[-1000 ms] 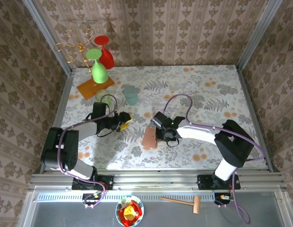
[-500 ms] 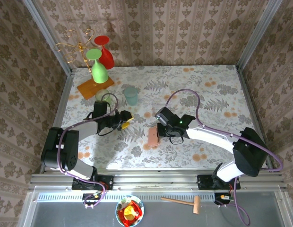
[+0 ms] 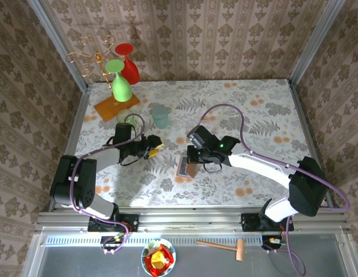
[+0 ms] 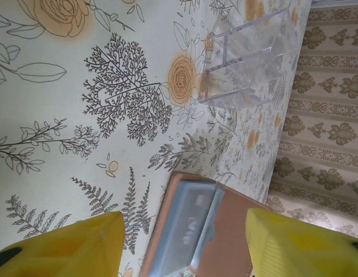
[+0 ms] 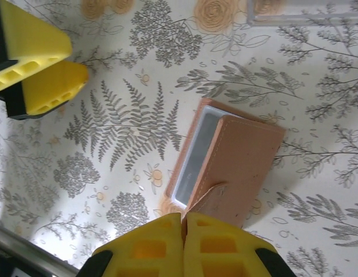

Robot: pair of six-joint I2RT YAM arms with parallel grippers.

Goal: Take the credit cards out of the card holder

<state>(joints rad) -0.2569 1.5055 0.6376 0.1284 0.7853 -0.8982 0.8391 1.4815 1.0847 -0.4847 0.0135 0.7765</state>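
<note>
green glass (image 3: pixel 120 85), red glass (image 3: pixel 129 68), orange rack base (image 3: pixel 109 108), clear tray (image 4: pixel 245 60)

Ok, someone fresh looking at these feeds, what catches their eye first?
Probably the salmon-tan card holder at mid-table, pinched by one cover in the shut right gripper so its grey-blue pocket shows. Next, the left gripper, bright yellow and open, pointing at it from the left. Then the red glass and green glass at the gold rack in the far left corner.

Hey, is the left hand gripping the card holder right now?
No, the top view shows the left hand open and apart from the card holder, whose tan flap is pinched by the shut right hand.
</note>
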